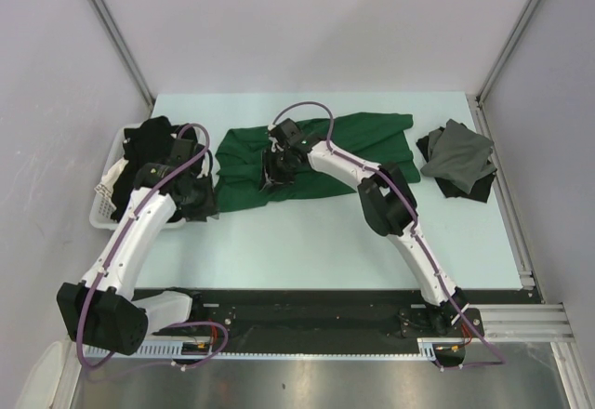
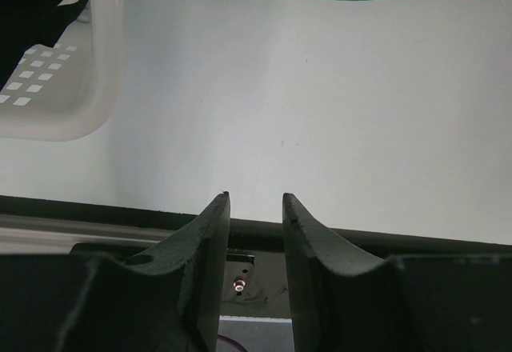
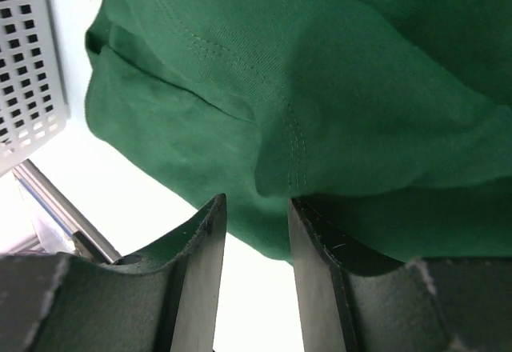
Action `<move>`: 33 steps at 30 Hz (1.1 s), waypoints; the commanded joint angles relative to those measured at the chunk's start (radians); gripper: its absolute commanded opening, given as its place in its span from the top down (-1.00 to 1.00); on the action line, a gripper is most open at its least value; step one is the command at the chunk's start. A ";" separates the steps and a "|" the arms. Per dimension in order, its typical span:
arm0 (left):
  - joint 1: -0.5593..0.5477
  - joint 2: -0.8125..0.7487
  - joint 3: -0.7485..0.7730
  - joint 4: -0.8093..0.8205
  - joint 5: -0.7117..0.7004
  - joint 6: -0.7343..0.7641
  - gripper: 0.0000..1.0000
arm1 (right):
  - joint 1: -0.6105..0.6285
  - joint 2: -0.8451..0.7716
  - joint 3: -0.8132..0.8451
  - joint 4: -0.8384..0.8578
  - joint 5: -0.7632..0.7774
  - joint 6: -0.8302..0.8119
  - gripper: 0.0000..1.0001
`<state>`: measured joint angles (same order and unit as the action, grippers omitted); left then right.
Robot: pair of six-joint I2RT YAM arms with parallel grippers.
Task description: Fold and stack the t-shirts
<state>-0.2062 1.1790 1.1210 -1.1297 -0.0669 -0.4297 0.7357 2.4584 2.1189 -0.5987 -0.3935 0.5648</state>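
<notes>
A dark green t-shirt (image 1: pixel 321 153) lies spread and rumpled across the middle of the table. My right gripper (image 1: pixel 276 177) hovers over its near-left edge. In the right wrist view this gripper (image 3: pixel 258 202) is open. The green t-shirt (image 3: pixel 320 88) fills the view ahead, with a stitched fold just above the right fingertip and bare table showing between the fingers. A grey t-shirt (image 1: pixel 457 151) lies on a black one (image 1: pixel 465 186) at the right. Black t-shirts (image 1: pixel 153 144) fill the basket. My left gripper (image 2: pixel 256 200) is open and empty, high over bare table beside the basket.
The white slatted basket (image 1: pixel 104 200) stands at the table's left edge, and its rim (image 2: pixel 88 88) shows close to my left gripper. A black rail (image 1: pixel 307 307) runs along the near edge. Metal frame posts stand at the back corners.
</notes>
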 commanded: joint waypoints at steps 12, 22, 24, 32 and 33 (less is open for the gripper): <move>0.005 -0.012 -0.001 0.002 0.015 -0.017 0.24 | 0.014 0.008 0.110 0.000 0.033 -0.006 0.17; 0.004 -0.002 0.007 0.004 0.018 -0.015 0.24 | 0.016 0.025 0.153 -0.050 0.116 -0.069 0.18; 0.004 0.002 0.008 0.005 0.018 -0.015 0.24 | 0.016 0.030 0.164 -0.061 0.127 -0.078 0.18; 0.004 0.008 0.017 0.005 0.019 -0.015 0.24 | 0.016 0.036 0.165 -0.061 0.131 -0.083 0.21; 0.004 0.008 0.017 0.004 0.018 -0.014 0.24 | 0.016 0.037 0.167 -0.059 0.131 -0.082 0.25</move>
<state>-0.2062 1.1915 1.1202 -1.1313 -0.0635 -0.4297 0.7452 2.4870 2.2345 -0.6559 -0.2783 0.4999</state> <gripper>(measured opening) 0.377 0.402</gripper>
